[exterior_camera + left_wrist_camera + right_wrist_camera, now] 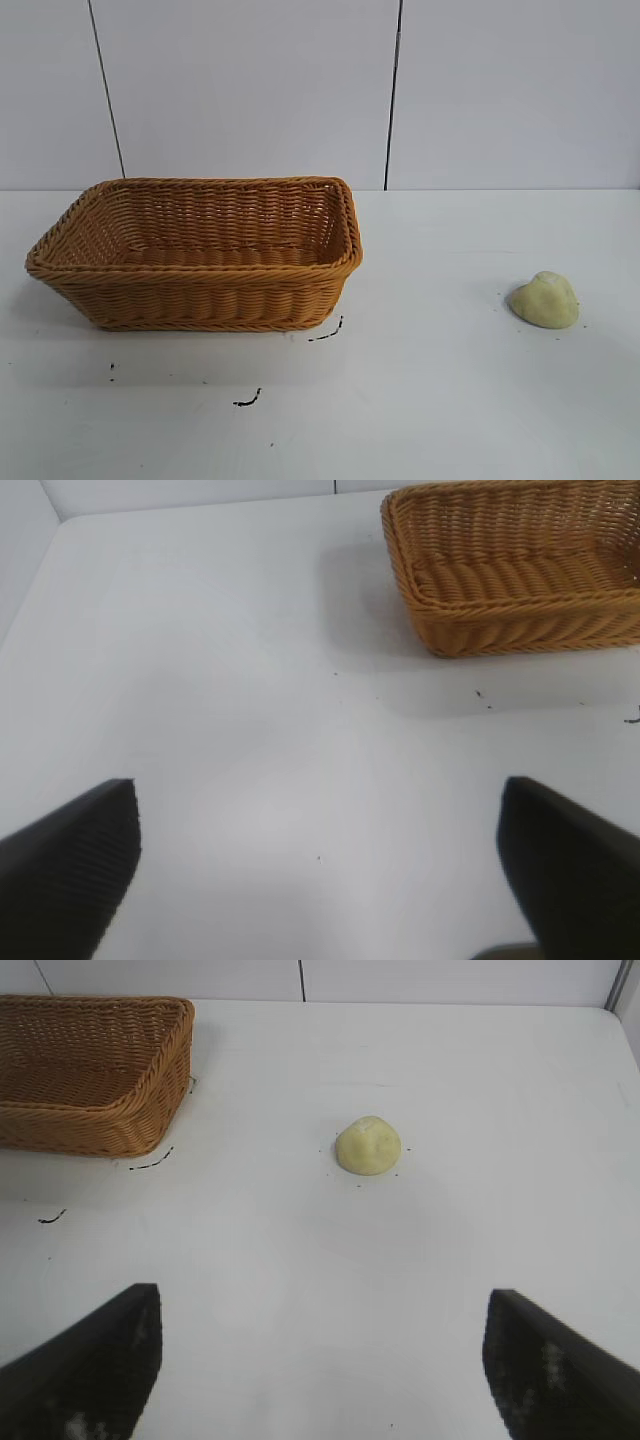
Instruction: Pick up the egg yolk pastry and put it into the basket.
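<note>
My right gripper (320,1360) hangs above the bare white table (450,1260) with its jaws spread wide, gripping nothing. Ahead of it the egg yolk pastry (368,1145) sits on the tabletop, well apart from the basket (150,1090) off to the side. My left gripper (320,870) is likewise spread wide and empty, well short of the basket and to its left.
</note>
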`<action>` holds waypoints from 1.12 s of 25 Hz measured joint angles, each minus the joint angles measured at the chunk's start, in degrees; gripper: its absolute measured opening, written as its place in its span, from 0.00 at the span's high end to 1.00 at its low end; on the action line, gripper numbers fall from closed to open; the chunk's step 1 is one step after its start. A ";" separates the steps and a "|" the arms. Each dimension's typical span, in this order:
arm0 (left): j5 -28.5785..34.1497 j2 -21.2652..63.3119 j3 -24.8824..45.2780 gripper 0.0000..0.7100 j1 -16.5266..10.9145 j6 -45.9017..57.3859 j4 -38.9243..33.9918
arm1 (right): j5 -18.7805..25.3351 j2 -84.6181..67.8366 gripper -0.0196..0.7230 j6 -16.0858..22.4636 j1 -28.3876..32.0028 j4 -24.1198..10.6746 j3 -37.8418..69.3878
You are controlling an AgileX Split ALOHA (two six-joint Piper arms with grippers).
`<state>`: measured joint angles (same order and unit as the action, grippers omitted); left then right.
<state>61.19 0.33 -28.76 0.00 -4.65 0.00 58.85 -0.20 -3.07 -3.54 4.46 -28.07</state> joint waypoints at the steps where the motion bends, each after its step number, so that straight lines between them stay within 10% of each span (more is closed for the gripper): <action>1: 0.00 0.00 0.00 0.02 0.00 0.00 0.00 | 0.00 0.00 0.13 0.00 0.00 0.00 0.00; 15: 0.00 0.00 0.00 0.02 0.00 0.00 0.00 | 0.05 2.74 0.13 0.00 0.00 0.00 -0.41; 28: 0.00 0.00 0.00 0.02 0.00 0.00 0.00 | 0.00 44.27 0.13 0.05 0.00 0.00 -14.20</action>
<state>61.19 0.33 -28.76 0.00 -4.65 0.00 58.85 44.07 -3.02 -3.54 4.46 -42.28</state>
